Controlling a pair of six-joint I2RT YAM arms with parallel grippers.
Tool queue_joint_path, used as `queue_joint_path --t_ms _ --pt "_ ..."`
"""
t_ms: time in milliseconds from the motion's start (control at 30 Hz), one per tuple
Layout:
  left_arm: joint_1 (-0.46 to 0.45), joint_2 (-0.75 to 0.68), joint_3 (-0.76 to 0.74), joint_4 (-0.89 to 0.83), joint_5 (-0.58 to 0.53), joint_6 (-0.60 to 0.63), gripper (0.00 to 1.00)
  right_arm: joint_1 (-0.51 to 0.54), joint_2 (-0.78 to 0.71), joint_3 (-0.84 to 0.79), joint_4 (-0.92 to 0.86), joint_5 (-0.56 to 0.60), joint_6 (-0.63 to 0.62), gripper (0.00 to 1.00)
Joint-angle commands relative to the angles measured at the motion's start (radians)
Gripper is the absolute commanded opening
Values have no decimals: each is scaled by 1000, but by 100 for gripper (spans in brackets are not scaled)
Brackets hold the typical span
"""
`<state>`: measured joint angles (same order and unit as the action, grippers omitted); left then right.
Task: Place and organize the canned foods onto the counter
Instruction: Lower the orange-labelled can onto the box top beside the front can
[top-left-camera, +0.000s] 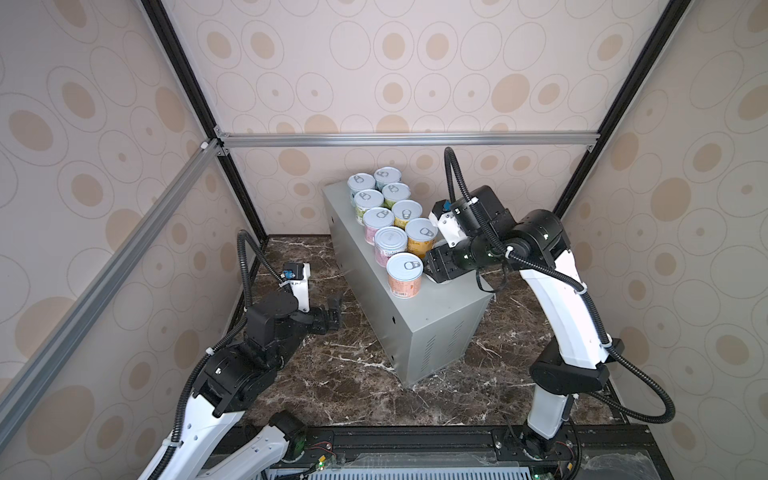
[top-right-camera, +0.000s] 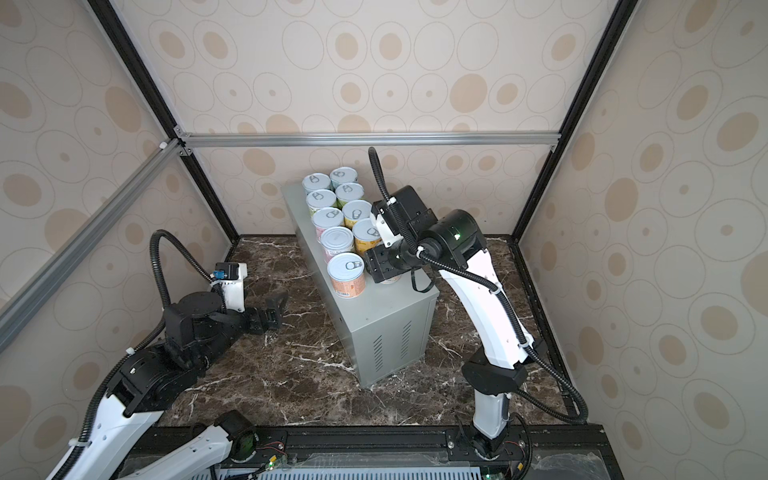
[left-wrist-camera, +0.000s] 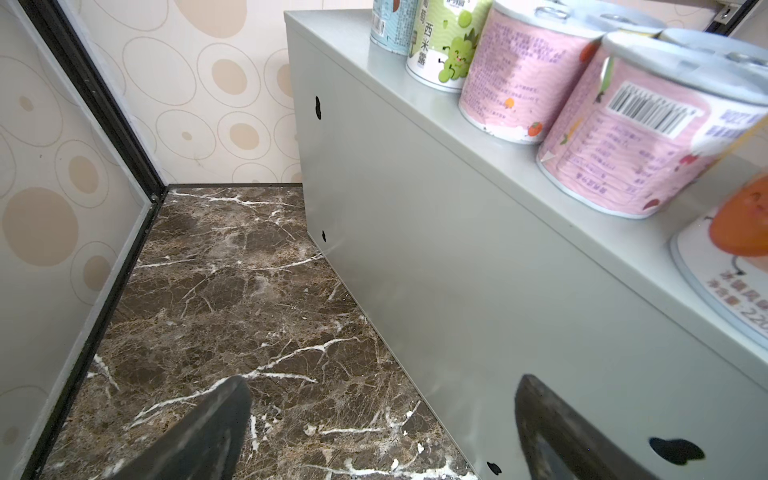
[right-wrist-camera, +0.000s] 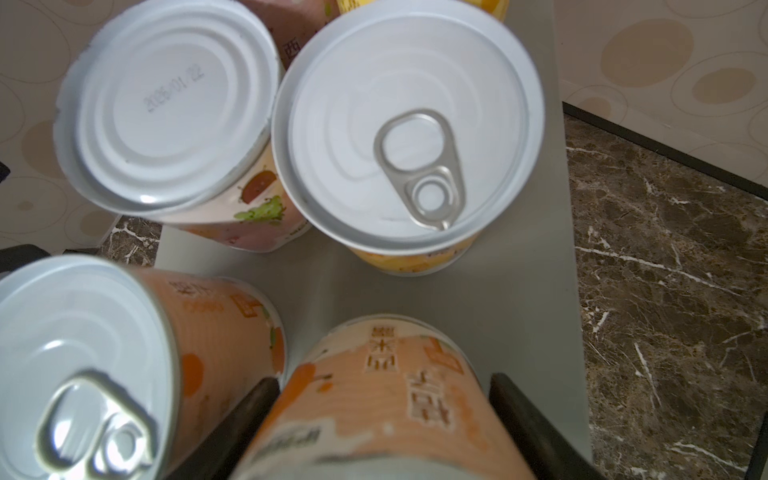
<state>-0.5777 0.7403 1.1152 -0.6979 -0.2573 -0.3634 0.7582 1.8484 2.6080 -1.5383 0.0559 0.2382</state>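
Clamping cylindrical orange tin (right-wrist-camera: 374, 411), right gripper (right-wrist-camera: 382, 384), flat metal counter (right-wrist-camera: 519, 291), left gripper (left-wrist-camera: 382, 386) apart (veined marble (left-wrist-camera: 232, 270) below).

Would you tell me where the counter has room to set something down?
Bare: the counter's near end, before the standing orange can and the right pincer with its held can; also a narrow strip along its left edge. Crowded: the rest, two close rows of cans.
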Motion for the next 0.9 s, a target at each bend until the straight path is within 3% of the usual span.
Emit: queue_joint_path --t_ms 0,467,867 --pt "8 -11 11 -25 -19 -9 99 9 -3 -2 37 -4 -13 63" --pt "7 -15 32 -47 -26 -11 99 10 -25 -47 54 -3 -10 77" --pt "8 -33 54 -85 -42 -14 99 9 -33 -48 71 -4 -3 82"
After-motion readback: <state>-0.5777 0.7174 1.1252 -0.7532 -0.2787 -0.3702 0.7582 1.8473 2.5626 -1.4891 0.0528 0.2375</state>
